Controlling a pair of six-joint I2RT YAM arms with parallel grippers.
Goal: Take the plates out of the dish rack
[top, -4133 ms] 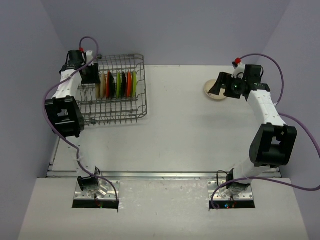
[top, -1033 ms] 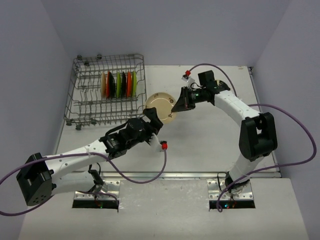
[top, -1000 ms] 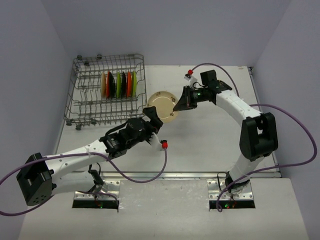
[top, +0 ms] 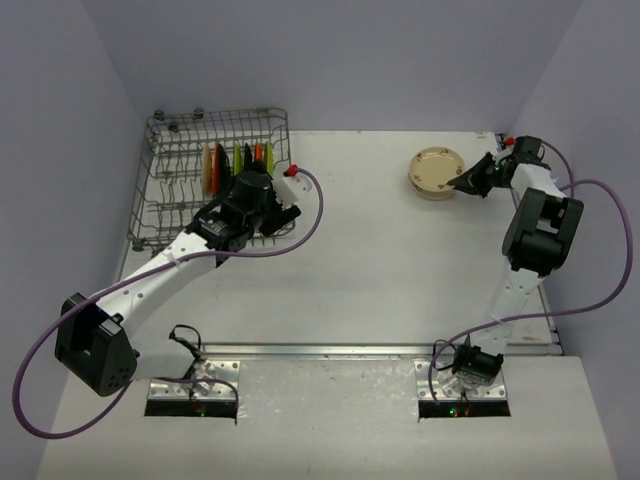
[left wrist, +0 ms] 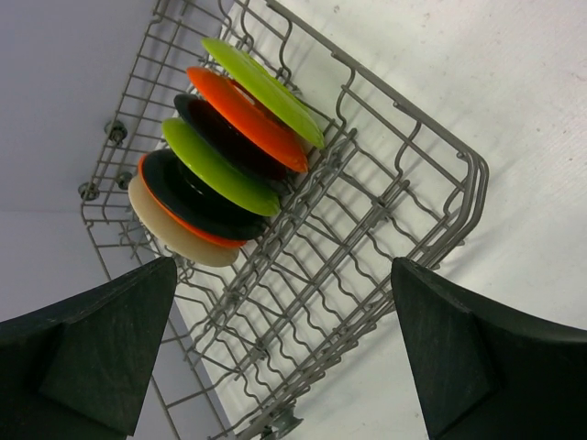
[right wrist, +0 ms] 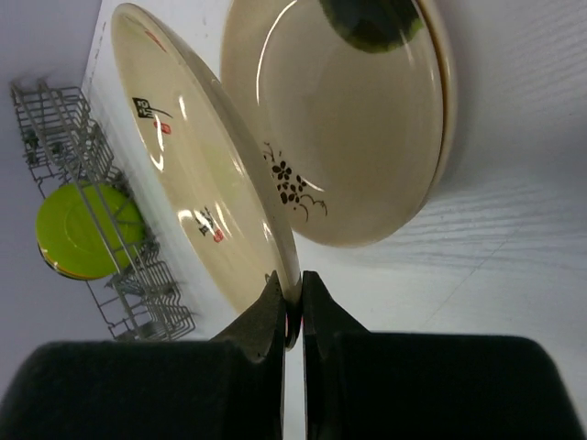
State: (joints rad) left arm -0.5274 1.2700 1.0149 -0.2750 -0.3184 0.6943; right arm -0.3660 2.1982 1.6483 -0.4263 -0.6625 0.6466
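Grey metal wire dish rack (left wrist: 431, 197), smooth plastic plates (left wrist: 220, 170), glossy cream plate (right wrist: 197, 174), matt table (top: 380, 260)

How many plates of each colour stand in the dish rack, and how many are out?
Lime green plates: 2
Black plates: 2
Orange plates: 2, one just a thin edge behind a black plate
Cream plate: 1
Patterned cream plates out of the rack: 3, one pinched in the right fingers
Total: 10, with 7 in the dish rack

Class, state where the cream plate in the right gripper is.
The held plate is at the table's far right in the top view, rim pinched by the right gripper, tilted over two stacked cream plates.
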